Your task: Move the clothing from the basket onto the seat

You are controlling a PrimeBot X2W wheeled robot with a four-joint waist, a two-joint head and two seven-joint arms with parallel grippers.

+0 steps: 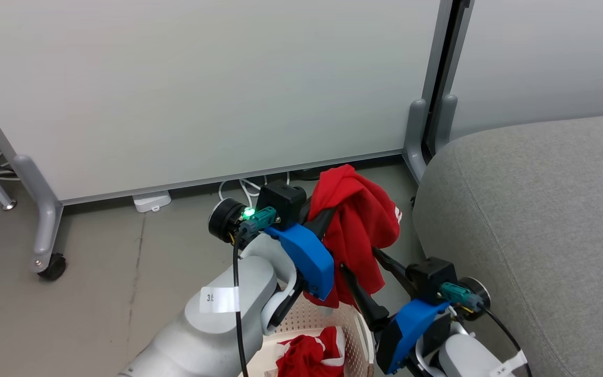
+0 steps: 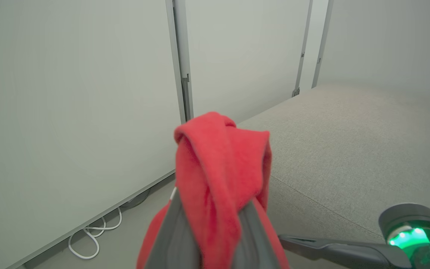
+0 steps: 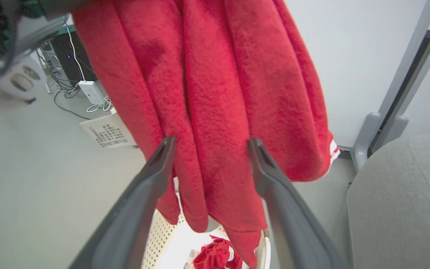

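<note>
My left gripper (image 1: 334, 210) is shut on a red piece of clothing (image 1: 359, 225) and holds it up above the basket (image 1: 356, 327). In the left wrist view the clothing (image 2: 218, 168) drapes over my left gripper (image 2: 213, 224), hiding its fingertips. Just below and to the right, my right gripper (image 1: 360, 259) stands open. The hanging clothing (image 3: 218, 93) sits right behind the spread fingers of the right gripper (image 3: 211, 142). Another red piece with white trim (image 1: 312, 356) lies in the basket (image 3: 162, 239). The grey seat (image 1: 532, 209) is to the right, close to both grippers.
White partition panels (image 1: 202, 94) on grey feet, one with a caster (image 1: 53, 266), stand behind the basket. White cables (image 1: 244, 188) and a power block (image 1: 151, 201) lie on the floor under them. A printed label hangs from the held clothing.
</note>
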